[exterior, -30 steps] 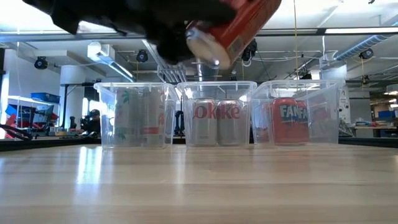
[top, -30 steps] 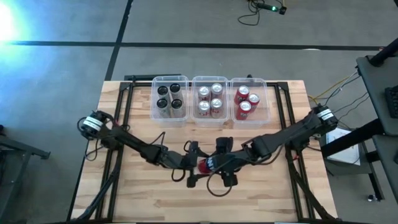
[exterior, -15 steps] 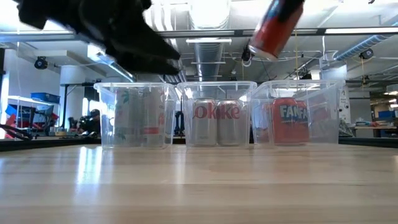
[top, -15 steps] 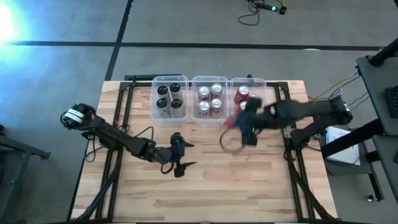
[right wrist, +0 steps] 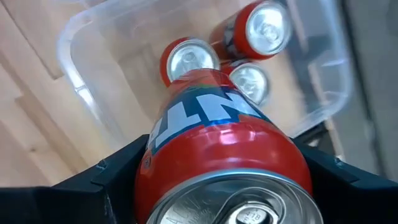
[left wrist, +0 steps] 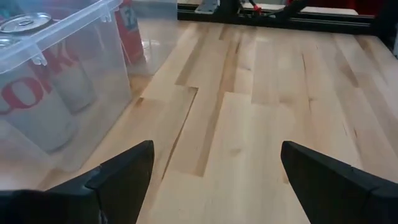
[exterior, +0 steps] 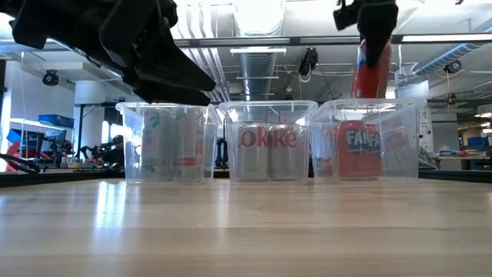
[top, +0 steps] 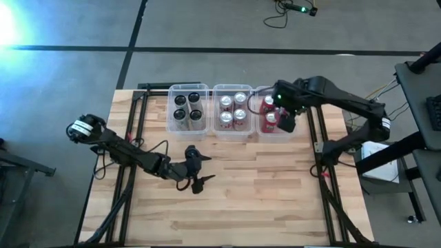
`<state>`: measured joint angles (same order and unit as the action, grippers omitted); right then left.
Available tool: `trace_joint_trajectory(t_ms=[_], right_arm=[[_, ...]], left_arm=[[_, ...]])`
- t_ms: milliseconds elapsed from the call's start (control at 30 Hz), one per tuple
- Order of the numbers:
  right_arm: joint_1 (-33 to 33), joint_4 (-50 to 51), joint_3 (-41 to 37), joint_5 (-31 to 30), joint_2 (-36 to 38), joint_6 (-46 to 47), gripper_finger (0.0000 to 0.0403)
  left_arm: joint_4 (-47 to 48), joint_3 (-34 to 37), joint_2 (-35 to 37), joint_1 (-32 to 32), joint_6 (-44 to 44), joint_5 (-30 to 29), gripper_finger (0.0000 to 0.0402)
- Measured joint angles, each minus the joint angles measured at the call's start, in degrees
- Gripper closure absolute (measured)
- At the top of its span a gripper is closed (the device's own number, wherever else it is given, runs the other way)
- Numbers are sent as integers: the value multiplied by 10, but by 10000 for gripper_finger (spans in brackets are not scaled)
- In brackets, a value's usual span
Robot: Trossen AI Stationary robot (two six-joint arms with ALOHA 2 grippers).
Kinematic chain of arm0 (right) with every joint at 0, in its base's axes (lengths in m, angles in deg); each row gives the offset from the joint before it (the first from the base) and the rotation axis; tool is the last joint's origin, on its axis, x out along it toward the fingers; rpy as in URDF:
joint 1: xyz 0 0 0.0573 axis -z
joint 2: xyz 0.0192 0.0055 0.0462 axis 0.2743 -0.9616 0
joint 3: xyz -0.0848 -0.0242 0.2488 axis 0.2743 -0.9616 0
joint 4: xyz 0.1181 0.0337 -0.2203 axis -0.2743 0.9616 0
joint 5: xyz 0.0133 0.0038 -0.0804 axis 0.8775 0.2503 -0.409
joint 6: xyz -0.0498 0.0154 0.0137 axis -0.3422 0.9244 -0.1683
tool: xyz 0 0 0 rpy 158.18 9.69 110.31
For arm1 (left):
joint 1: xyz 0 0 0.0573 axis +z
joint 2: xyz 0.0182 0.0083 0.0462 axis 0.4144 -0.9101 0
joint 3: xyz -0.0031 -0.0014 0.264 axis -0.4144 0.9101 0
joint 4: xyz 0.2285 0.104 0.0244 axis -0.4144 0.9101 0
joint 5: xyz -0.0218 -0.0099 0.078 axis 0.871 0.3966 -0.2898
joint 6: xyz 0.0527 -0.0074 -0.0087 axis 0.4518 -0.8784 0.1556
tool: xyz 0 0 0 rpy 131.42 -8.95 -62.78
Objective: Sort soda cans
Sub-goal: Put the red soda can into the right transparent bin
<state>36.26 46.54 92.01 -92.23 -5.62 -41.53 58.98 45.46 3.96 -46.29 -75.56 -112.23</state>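
A red soda can point(right wrist: 224, 155) is clamped between the fingers of the right gripper point(top: 285, 114) and is held in the air directly above the right-hand clear bin point(top: 295, 93), upright as seen in the low view point(exterior: 372, 65). Three red cans point(right wrist: 264, 28) are seen standing below it inside that bin, silver tops up, with room left at the near corner. In the middle bin point(top: 216, 90) four silver cans point(top: 233, 110) are lined up two by two, and in the left bin point(top: 172, 90) four black-topped silver cans point(top: 188, 108) are packed the same way. All three bins are set side by side along the far edge of the wooden table point(top: 275, 200).

The left gripper point(top: 196, 172) is held low over the table's middle, well apart from the bins, its fingers point(left wrist: 124, 174) spread wide and nothing caught between them; only bare planks are shown past them in the left wrist view, with the silver cans' bin just off to one side
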Motion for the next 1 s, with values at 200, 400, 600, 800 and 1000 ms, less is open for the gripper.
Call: trace_joint_trajectory(t_ms=[200, 400, 600, 800, 1000], right_arm=[[41, 4, -7, 75, -37, -30, 104], [67, 19, -22, 82, -56, -42, 104], [74, 18, -64, 86, -56, -51, 103], [74, -38, -110, 89, -58, -59, 103], [80, -82, -146, 99, -65, -31, 104]], left_arm=[[5, -1, 0, 0, 14, 10, 66], [10, -1, 0, -1, 6, 11, 66], [0, -1, 0, -1, 10, 2, 66], [8, -8, 1, -1, 15, -4, 66], [81, -38, 11, -3, 0, -4, 66]])
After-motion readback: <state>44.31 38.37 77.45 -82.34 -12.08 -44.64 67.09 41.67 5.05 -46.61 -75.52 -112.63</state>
